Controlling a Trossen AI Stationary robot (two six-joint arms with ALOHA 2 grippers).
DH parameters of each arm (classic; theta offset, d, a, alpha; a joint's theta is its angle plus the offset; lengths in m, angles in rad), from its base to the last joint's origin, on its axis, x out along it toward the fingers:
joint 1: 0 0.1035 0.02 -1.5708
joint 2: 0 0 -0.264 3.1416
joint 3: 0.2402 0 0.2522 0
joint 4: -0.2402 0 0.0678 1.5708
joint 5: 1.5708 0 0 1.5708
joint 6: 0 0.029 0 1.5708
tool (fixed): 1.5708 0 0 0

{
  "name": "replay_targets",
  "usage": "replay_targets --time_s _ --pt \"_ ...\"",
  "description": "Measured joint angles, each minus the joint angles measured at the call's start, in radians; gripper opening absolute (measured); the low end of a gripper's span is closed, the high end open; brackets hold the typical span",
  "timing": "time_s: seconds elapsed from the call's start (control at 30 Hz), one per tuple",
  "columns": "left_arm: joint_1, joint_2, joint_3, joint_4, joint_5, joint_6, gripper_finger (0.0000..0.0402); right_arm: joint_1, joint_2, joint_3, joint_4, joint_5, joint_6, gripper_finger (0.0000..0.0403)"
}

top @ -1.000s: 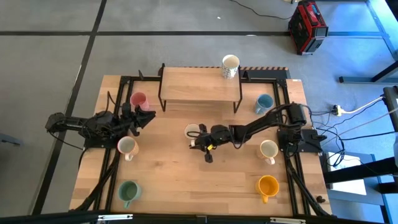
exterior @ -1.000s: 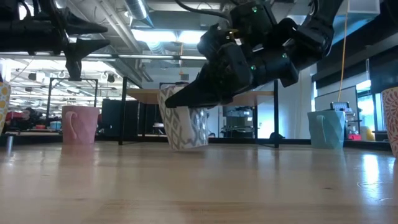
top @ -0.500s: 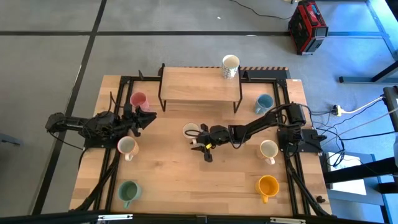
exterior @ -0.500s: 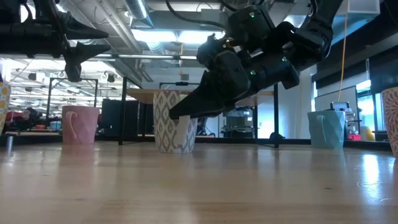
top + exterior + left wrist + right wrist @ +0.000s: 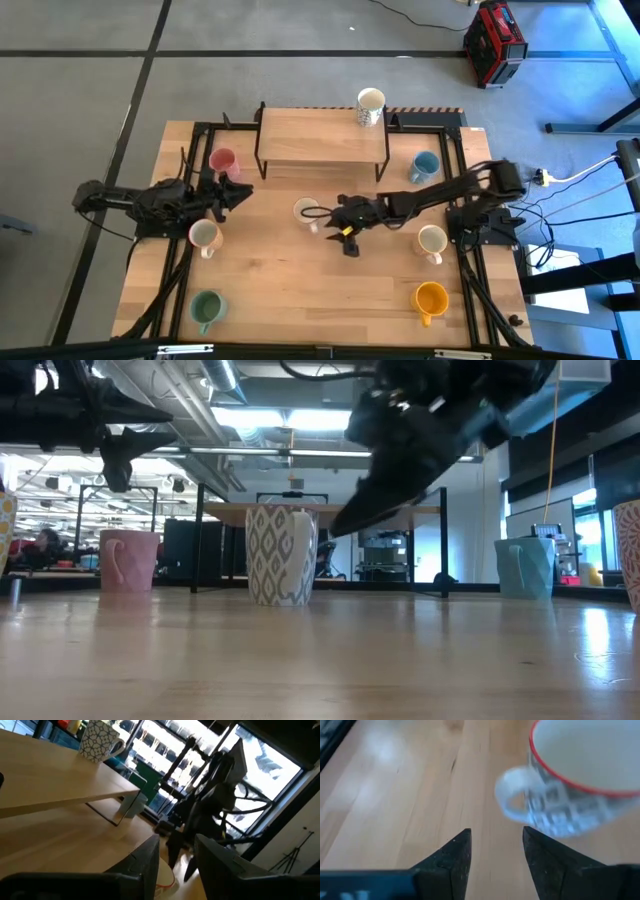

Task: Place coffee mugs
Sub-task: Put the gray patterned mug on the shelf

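The patterned mug (image 5: 307,211) is set upright on the table (image 5: 290,290) in front of the shelf (image 5: 320,136), its handle turned toward the right gripper (image 5: 348,237) — presumably so it could be let go cleanly. That gripper is seen with jaws parted and nothing between them, just beside the mug. A second ago the mug was tilted and clamped in those jaws; it is now released, and the gripper has been drawn back. The left gripper (image 5: 228,190) is held near the pink mug (image 5: 222,161), jaws parted and empty, unchanged.
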Motion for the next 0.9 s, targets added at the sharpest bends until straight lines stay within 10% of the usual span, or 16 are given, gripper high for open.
replay_targets --time_s 0.37,0.9 --pt "-0.056 0.439 0.267 -0.142 0.065 0.075 0.0113 -0.031 -0.176 0.0 -0.246 0.155 -0.041 0.0168" --pt "-0.195 1.187 0.511 -0.139 -0.023 -0.177 0.0113 -0.131 -0.006 0.0 -0.04 0.217 -0.081 0.0168"
